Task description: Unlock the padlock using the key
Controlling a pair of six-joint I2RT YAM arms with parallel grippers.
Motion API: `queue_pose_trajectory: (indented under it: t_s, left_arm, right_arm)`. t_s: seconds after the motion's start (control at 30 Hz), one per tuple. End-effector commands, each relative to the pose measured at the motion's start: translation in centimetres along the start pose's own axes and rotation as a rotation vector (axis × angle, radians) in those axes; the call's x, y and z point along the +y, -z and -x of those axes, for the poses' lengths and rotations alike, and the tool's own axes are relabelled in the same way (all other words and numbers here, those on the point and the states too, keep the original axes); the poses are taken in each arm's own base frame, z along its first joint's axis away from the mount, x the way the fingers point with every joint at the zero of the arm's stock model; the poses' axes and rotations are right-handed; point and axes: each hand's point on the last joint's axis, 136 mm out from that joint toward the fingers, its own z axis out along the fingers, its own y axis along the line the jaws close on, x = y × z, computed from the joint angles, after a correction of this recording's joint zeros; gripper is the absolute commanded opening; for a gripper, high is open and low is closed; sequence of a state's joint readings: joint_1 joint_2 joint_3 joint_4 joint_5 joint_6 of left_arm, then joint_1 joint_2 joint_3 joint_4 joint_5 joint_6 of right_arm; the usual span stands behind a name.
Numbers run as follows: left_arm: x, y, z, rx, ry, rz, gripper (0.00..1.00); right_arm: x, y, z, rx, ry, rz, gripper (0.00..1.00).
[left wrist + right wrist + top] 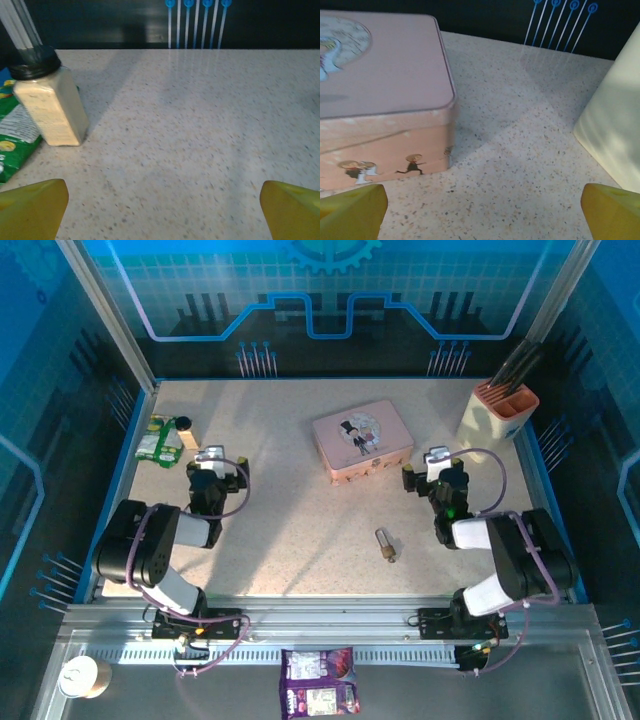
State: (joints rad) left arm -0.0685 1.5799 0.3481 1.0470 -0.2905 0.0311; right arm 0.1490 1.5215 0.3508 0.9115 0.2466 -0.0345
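Padlock [385, 545] lies low in the centre of the top view, alone on the speckled table [290, 530]. Its long axis runs nearly up-down in the frame, leaning slightly to the lower right, with the silvery end farther away. The key is too small to tell apart from it.

Above and to the right of it, the right gripper [437, 458] has its jaws spread wide and empty. It points away, toward the bare table to the right of the pink box [362, 440]. The left gripper [210, 460], also spread and empty, stands well apart at the left, facing bare table to the right of the spice jar [47, 105].

The right arm looks the nearer. It would probably need to draw back toward its base and swing left, since the lock lies behind its fingertips.
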Motion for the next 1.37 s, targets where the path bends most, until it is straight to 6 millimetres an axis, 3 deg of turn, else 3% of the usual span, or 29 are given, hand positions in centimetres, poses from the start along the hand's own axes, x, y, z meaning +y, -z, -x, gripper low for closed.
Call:
queue_pose_trajectory:
  t_s: [0.0, 0.27, 1.33]
  left_arm:
    - [0.47, -0.12, -0.27, 0.032, 0.035, 0.008, 0.99]
    - [0.51, -0.08, -0.36, 0.034, 0.035, 0.01, 0.99]
    - [0.51, -0.12, -0.31, 0.033, 0.035, 0.01, 0.99]
  right_arm:
    - [-1.04, -0.56, 1.01, -0.036, -0.032, -0.022, 1.0]
    - [-2.02, -0.77, 0.78, -0.026, -0.075, -0.03, 1.0]
    - [-1.79, -0.83, 0.8, -0.024, -0.064, -0.027, 1.0]
